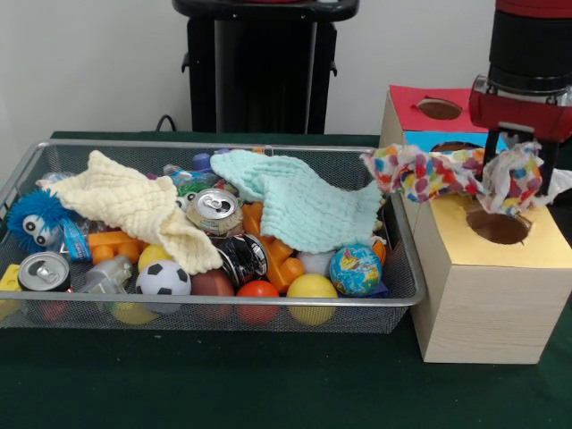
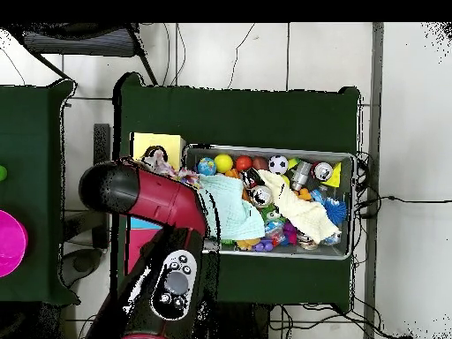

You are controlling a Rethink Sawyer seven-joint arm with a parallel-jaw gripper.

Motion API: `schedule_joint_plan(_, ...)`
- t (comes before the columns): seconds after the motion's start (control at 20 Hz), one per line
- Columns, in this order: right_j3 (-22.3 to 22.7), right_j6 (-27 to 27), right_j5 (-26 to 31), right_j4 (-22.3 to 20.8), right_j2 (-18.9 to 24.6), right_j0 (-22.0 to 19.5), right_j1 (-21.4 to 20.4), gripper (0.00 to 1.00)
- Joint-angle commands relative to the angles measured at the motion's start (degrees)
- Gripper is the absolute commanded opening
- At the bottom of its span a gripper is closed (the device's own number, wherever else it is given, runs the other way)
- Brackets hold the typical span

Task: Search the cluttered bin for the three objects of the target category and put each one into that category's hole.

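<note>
My gripper hangs over the right side of the table, just above the yellow-topped wooden box. It is wide open around a white cloth with many-coloured dots. The cloth is bunched at the fingers and stretches left to the wire mesh bin's right end. Its hanging part is just above the round hole in the yellow top. In the overhead view my arm covers the gripper, and the dotted cloth shows by the yellow box. No other dotted cloth shows in the bin.
In the bin lie a cream waffle cloth, a mint waffle cloth, drink cans, several balls and a blue fuzzy toy. A red-topped box and a blue-topped one stand behind the yellow box.
</note>
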Motion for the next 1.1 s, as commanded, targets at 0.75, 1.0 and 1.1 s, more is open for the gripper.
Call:
schedule_joint_plan(0.75, 0.62, 9.06, -19.46, 0.06, 8.72, -3.31, -1.73, 1.00)
schedule_joint_plan(1.0, 0.27, 9.15, -21.41, -0.71, 9.27, -3.90, -1.36, 1.00)
schedule_joint_plan(1.1, 0.50, 9.48, -21.06, -0.39, 8.82, -3.64, -1.52, 1.00)
